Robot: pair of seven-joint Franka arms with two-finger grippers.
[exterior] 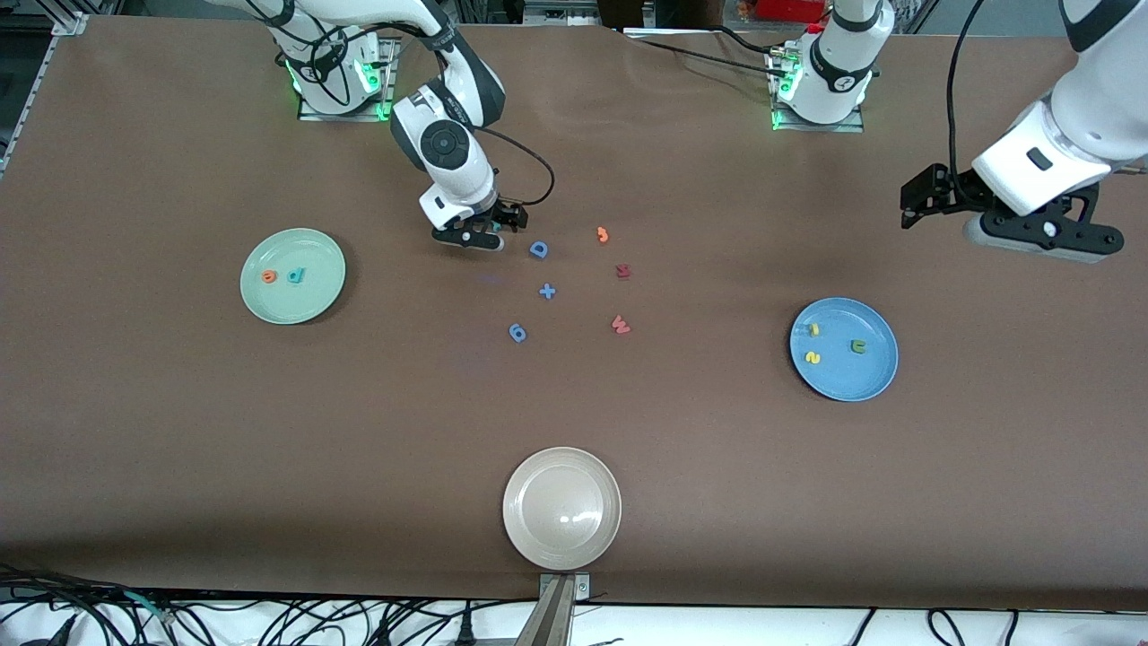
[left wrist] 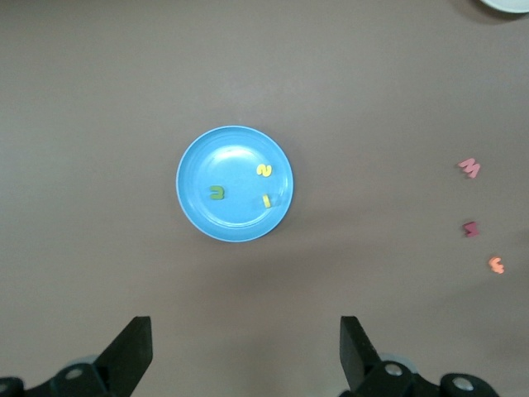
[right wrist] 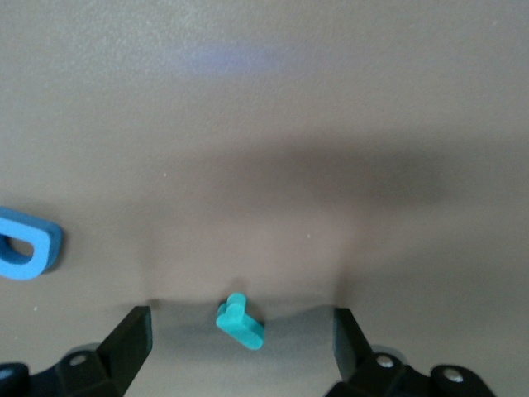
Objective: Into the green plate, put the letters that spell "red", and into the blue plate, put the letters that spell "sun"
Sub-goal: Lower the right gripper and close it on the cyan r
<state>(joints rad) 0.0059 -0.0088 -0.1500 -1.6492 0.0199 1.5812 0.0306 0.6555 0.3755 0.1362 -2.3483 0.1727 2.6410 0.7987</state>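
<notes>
Front view: my right claw [exterior: 484, 231] is low over the bench's middle, beside the blue capital "D" [exterior: 538, 249]. The green plate [exterior: 309, 301] already holds the orange "e" [exterior: 268, 276] and teal "d" [exterior: 297, 275]. My left claw [exterior: 1004, 215] waits, spread, off the blue plate [exterior: 865, 381].

Left wrist view: "s" [left wrist: 264, 171], "u" [left wrist: 265, 200], "1" [left wrist: 216, 193] sit in the blue plate.

Right wrist view: fingers wide apart, empty, straddling the teal "r" [right wrist: 240, 321]. Judgement: centre on it, descend to the bench, close gently on this thin piece; avoid nudging the "D".
</notes>
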